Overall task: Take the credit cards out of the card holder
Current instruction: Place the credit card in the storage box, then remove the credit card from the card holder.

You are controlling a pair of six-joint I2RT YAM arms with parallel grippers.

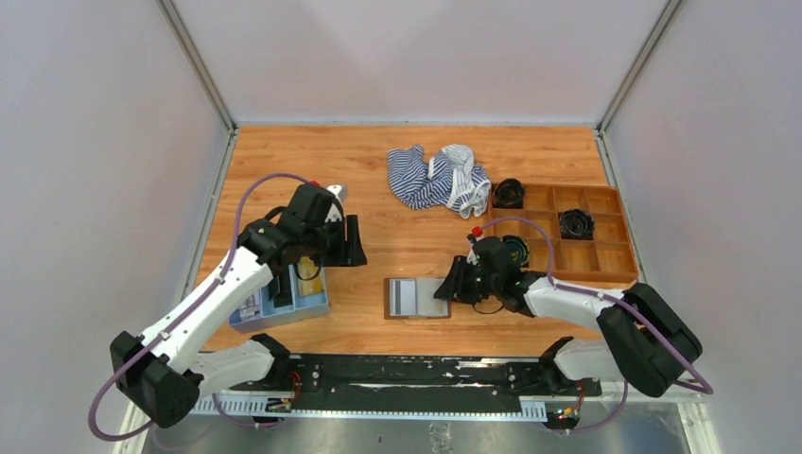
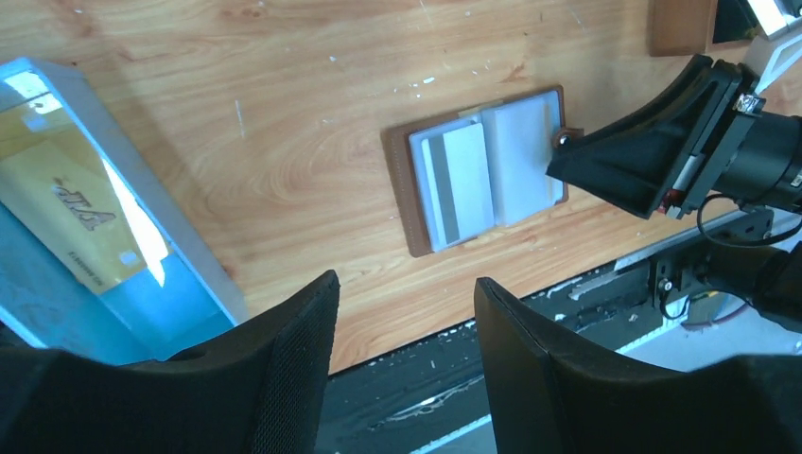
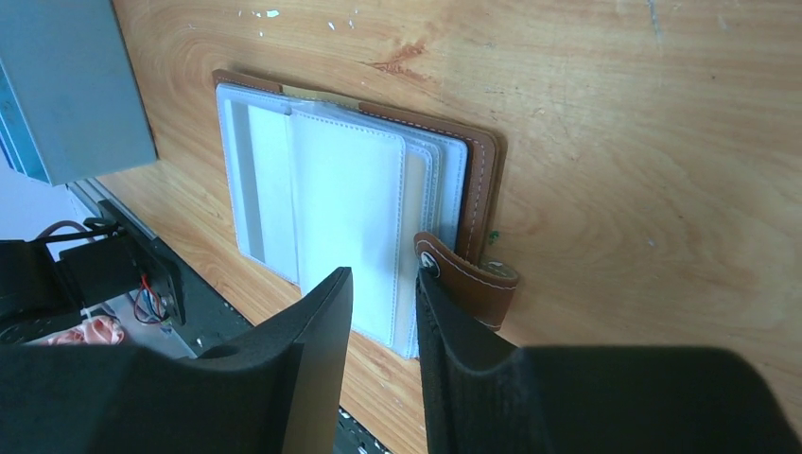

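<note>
A yellow card [image 2: 66,213] lies in the blue tray [image 1: 274,322] on the left. Just right of the tray, the left gripper [image 2: 405,288] hangs with its jaws wide apart, holding nothing. The card holder [image 2: 520,161] lies open on the table in the near middle, with a grey card [image 2: 463,180] in its left pocket. The right gripper [image 3: 383,276] touches its right edge. I cannot tell if its jaws pinch a page.

The right tool [image 3: 383,288] covers the card holder's [image 3: 340,189] pocket edges, leaving its grip unclear; one credit card [image 3: 322,92] shows almost whole.
</note>
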